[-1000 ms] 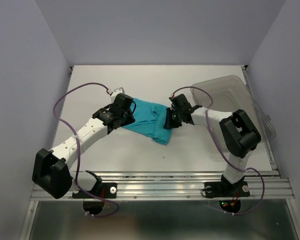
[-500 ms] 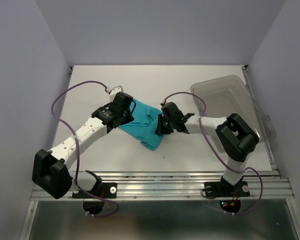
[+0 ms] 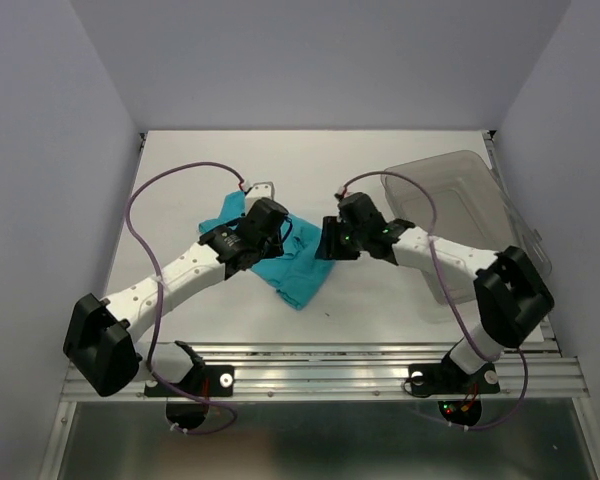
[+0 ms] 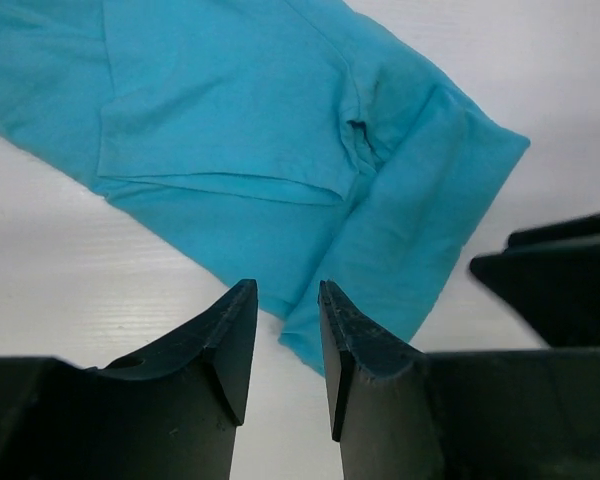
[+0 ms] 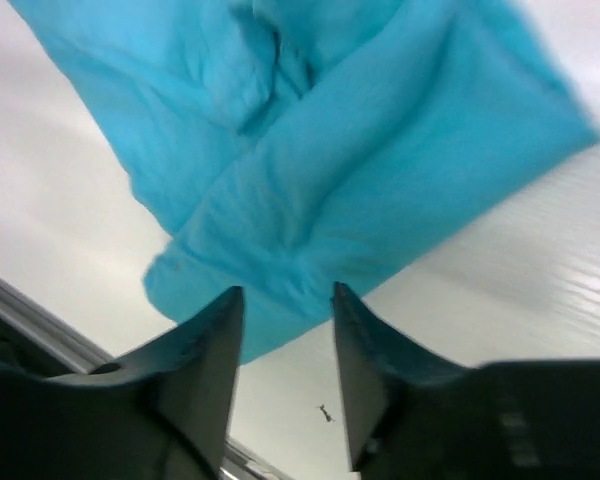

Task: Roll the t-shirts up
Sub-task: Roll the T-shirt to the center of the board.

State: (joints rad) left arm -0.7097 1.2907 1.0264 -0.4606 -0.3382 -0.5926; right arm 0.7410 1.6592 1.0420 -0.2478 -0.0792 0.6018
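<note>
The teal t-shirt (image 3: 298,278) lies loosely folded on the white table (image 3: 380,315), about midway between left and right. One flap reaches far-left and a thicker folded end points toward the near edge. In the left wrist view the t-shirt (image 4: 230,110) shows a sleeve folded over the body with a seam puckered beside it. In the right wrist view the t-shirt (image 5: 380,170) shows overlapping folds with a blunt corner nearest the camera.

The left gripper (image 3: 270,232) sits over the shirt's middle. From its own camera the left gripper (image 4: 285,290) has its jaws a little apart and nothing between them. Its tips are above the shirt's near hem, where cloth meets bare table.

The right gripper (image 3: 330,242) is at the shirt's right edge, close to the left one. Seen from its wrist, the right gripper (image 5: 285,295) has its jaws parted and empty, just above the folded corner.

A small dark speck (image 3: 327,315) lies on the table near the shirt. To the right, well apart from the shirt, stands a clear grey-tinted plastic bin (image 3: 480,170).
</note>
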